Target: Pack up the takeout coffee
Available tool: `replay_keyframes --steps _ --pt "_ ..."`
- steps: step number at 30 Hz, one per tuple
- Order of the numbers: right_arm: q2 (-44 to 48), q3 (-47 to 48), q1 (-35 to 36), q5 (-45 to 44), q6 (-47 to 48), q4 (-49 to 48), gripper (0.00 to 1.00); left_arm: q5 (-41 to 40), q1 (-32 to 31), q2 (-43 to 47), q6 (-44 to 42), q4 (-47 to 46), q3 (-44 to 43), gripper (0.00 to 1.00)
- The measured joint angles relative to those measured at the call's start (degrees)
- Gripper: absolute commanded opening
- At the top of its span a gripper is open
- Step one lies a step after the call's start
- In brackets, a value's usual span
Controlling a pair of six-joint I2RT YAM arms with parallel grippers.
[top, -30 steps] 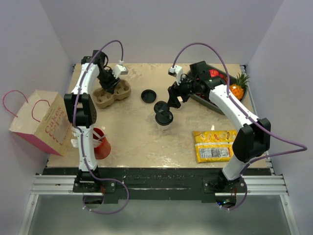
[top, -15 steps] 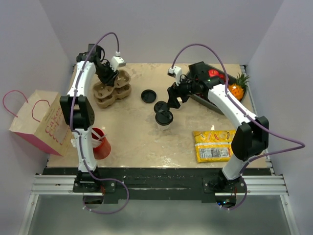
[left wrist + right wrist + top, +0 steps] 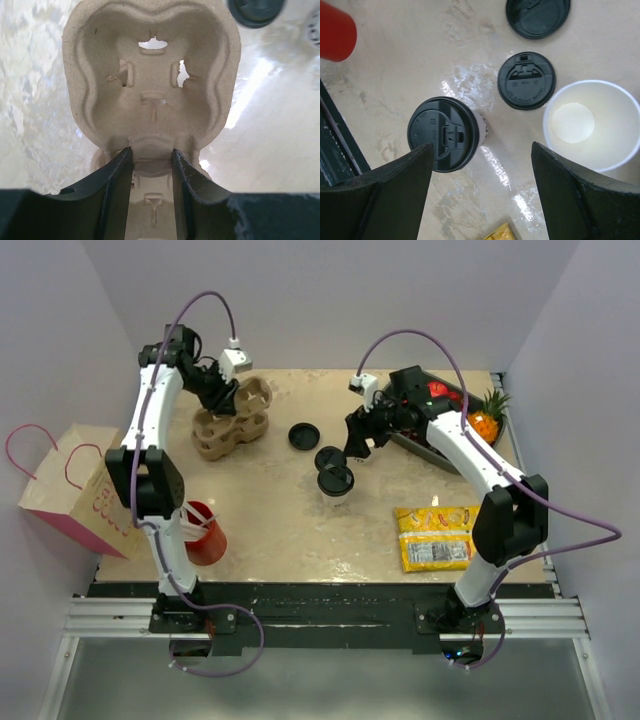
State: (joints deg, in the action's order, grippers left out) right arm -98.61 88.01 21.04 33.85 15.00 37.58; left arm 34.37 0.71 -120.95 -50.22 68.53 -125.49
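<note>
Items on the table (image 3: 270, 520), as we count them.

1. Takeout coffee (image 3: 336, 483) (image 3: 443, 134): white paper cup with a black lid on, upright near the middle of the table. Nothing grips it, and it stands well apart from the cup carrier.
2. Moulded pulp cup carrier (image 3: 228, 425) (image 3: 150, 80): far left, with its wells empty.
3. Left gripper (image 3: 222, 400) (image 3: 152, 165): narrowly parted, its fingers clamped either side of the carrier's central ridge.
4. Right gripper (image 3: 355, 450) (image 3: 481, 146): jaws spread wide and holding nothing. It hangs above the table over the coffee and the lidless paper cup (image 3: 592, 125).
5. Spare black lid (image 3: 329, 457) (image 3: 526, 80): flat on the table, just beyond the coffee.
6. Second black lid (image 3: 303, 435) (image 3: 537, 17): farther back.
7. Red cup (image 3: 205, 533): near left, beside the left arm.
8. Paper bag (image 3: 80, 490): off the table's left edge.
9. Yellow snack packet (image 3: 435, 537): near right.
10. Pineapple (image 3: 485, 422): far right corner, in a dark tray (image 3: 420, 445).
</note>
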Motion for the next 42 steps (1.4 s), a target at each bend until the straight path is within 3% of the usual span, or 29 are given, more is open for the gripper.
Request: replay_keyframes --steps 4,9,12,17,31,42 --pt "0.00 0.07 -3.17 -1.07 -2.29 -1.18 0.82 2.12 -4.85 12.96 -4.22 0.26 14.29 0.16" --pt "0.00 0.04 -6.51 -1.44 -4.72 -2.54 0.82 3.58 -17.62 28.61 -7.91 0.15 34.16 0.15" --pt "0.00 0.04 -7.39 -1.46 -5.46 -2.95 0.82 2.64 -22.64 32.13 -8.57 -0.61 40.79 0.15" --pt "0.04 0.04 -7.39 -1.38 -5.90 -3.28 0.82 0.74 -25.88 34.16 -9.68 -4.57 49.57 0.14" --pt "2.29 0.04 -9.25 -3.48 -6.91 -3.41 0.82 -5.09 -32.33 32.22 -2.71 -16.74 61.40 0.16" --pt "2.84 0.55 -9.86 -4.35 -7.15 -3.23 0.82 -4.63 -32.41 29.35 3.91 -20.06 62.62 0.53"
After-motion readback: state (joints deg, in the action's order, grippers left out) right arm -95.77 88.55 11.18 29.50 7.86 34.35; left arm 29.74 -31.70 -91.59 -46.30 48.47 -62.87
